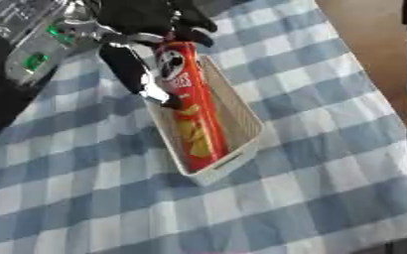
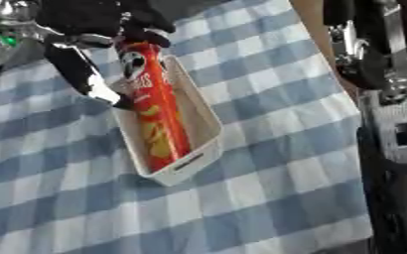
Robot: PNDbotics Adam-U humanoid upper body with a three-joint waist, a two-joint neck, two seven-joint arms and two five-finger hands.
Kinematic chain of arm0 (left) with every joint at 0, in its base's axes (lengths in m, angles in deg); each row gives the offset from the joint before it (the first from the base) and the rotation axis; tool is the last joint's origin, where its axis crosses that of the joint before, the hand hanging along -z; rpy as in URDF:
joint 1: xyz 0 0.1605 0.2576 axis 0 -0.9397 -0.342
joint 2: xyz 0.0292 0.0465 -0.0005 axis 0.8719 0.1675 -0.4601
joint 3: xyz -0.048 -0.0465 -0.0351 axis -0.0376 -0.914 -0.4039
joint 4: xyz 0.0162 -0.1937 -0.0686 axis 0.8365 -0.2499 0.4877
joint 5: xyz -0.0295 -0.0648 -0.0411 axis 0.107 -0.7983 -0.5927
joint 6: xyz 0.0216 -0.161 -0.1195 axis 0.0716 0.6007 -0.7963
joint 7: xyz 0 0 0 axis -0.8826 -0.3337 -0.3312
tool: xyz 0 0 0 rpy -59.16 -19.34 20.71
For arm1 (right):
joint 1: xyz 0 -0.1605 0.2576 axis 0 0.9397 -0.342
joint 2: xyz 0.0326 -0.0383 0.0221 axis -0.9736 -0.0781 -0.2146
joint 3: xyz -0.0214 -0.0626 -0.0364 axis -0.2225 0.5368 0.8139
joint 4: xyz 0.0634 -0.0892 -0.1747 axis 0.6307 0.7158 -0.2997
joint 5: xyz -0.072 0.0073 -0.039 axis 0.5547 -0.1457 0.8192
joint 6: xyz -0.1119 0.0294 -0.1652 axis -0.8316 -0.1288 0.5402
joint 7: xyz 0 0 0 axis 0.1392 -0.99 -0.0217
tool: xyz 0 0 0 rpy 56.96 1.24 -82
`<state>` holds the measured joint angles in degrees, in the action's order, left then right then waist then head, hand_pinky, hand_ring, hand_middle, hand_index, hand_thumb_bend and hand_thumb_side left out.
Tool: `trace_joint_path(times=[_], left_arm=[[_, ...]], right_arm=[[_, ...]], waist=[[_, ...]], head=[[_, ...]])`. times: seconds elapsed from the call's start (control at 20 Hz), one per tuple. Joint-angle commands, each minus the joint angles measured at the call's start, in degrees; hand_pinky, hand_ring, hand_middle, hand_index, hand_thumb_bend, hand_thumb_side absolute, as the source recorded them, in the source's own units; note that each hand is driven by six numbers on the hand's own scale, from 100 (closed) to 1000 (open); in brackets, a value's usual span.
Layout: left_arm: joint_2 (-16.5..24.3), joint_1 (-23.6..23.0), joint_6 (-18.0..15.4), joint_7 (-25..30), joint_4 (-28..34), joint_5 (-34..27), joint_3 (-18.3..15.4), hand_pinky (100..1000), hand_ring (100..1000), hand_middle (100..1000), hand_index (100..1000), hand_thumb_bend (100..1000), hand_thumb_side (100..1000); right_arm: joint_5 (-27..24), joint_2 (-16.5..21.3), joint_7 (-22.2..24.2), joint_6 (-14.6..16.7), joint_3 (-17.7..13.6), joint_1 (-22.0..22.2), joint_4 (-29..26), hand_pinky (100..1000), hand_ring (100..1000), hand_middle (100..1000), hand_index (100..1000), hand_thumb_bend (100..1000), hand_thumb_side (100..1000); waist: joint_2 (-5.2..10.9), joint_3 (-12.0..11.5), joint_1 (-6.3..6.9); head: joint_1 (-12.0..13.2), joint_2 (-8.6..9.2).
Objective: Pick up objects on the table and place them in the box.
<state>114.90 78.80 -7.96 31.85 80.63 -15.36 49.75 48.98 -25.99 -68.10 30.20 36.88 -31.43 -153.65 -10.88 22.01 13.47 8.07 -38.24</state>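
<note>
Left hand (image 1: 151, 30) grips the top of the red chip can (image 1: 189, 109), lowered into the white box (image 1: 241, 116). The can is likely light, rigid, smooth; grasp its cylindrical wall.

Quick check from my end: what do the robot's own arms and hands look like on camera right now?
The left hand is black with long black fingers, silver at the tips and joints. Its arm is black and grey with green lights. Black and silver arm parts run down the right edge; no right hand shows.

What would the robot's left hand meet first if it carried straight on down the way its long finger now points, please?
Most likely the near-left wall of the white box. The left hand holds the top of the red chip can, and its finger runs down beside the can towards that wall. Depth is unclear, so it might pass above the rim.
</note>
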Motion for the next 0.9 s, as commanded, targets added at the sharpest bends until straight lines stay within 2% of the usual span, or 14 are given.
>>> trace_joint_path(times=[0.05,0.2,0.25,0.3,0.35,0.4,0.45,0.5,0.55,0.6,0.75,0.9], left_arm=[[1.1,1.2,-3.3,3.3,0.9,-0.1,-0.9,1000,1000,1000,1000,493,985],[1.5,0.7,-2.7,2.2,2.6,-1.2,-1.6,1000,1000,1000,1000,357,840],[1.9,0.2,-2.2,1.5,4.0,-1.7,-2.0,1000,1000,1000,1000,357,840],[2.5,-0.3,-1.7,0.3,6.2,-2.0,-2.6,1000,1000,1000,1000,337,591],[3.3,-1.0,-1.0,-1.3,8.8,-2.0,-3.2,1000,1000,1000,1000,332,558],[4.1,-1.8,-0.2,-3.6,12.0,-2.3,-3.9,1000,1000,1000,1000,297,367],[5.0,-2.8,0.8,-6.4,15.2,-2.8,-4.5,1000,1000,1000,1000,297,367],[5.5,-3.2,1.1,-10.0,17.0,-3.6,-5.1,1000,1000,1000,1000,187,284],[6.0,-3.4,0.7,-14.3,17.9,-4.1,-5.6,1000,1000,1000,1000,196,291],[6.2,-3.4,-0.2,-18.9,18.4,-4.3,-6.2,1000,1000,1000,1000,133,230],[6.8,-4.2,-4.2,-32.4,18.7,-4.3,-7.6,1000,1000,1000,1000,100,198],[7.2,-6.1,-7.1,-41.9,18.8,-3.8,-8.8,1000,1000,1000,998,100,196]], right_arm=[[-0.2,0.0,4.3,4.1,-0.3,-0.4,-1.5,761,851,945,903,100,738],[-0.2,0.0,4.4,4.0,-0.2,-0.3,-1.6,760,849,944,902,100,737],[-0.1,0.0,4.4,4.0,-0.2,-0.4,-1.6,760,849,944,902,100,737],[-0.1,-0.1,4.3,4.0,-0.2,-0.4,-1.6,759,848,944,902,100,737],[0.0,-0.1,4.3,4.0,-0.2,-0.4,-1.7,759,848,944,902,100,737],[0.1,-0.2,4.2,4.0,-0.2,-0.4,-1.8,759,847,944,902,100,738],[0.1,-0.2,4.1,3.9,-0.2,-0.3,-1.9,759,847,944,902,100,738],[0.1,-0.4,4.1,3.9,-0.1,-0.2,-2.0,759,846,943,901,100,741],[0.1,-0.4,4.1,3.8,0.0,-0.1,-2.1,759,846,943,901,100,741],[0.0,-0.5,4.0,3.8,0.1,0.0,-2.3,758,845,943,901,100,745],[-0.5,-0.9,3.9,3.5,0.5,0.5,-2.8,759,846,943,901,100,755],[-0.9,-1.7,3.8,3.0,0.9,0.9,-3.3,760,848,942,900,100,760]], waist=[[1.54,-0.4,-0.52],[1.61,-0.7,-0.52],[1.61,-0.8,-0.52],[1.63,-0.9,-0.52],[1.62,-1.1,-0.52],[1.64,-1.4,-0.52],[1.65,-1.7,-0.52],[1.71,-2.2,-0.52],[1.74,-2.6,-0.52],[1.80,-3.2,-0.58],[1.97,-5.5,-1.19],[1.94,-7.8,-1.97]], head=[[-0.2,0.44],[-0.3,0.61],[-0.3,0.67],[-0.5,0.81],[-0.5,0.92],[-0.6,1.10],[-0.7,1.25],[-0.7,1.36],[-0.8,1.47],[-0.8,1.63],[-1.2,2.10],[-1.6,2.75]])
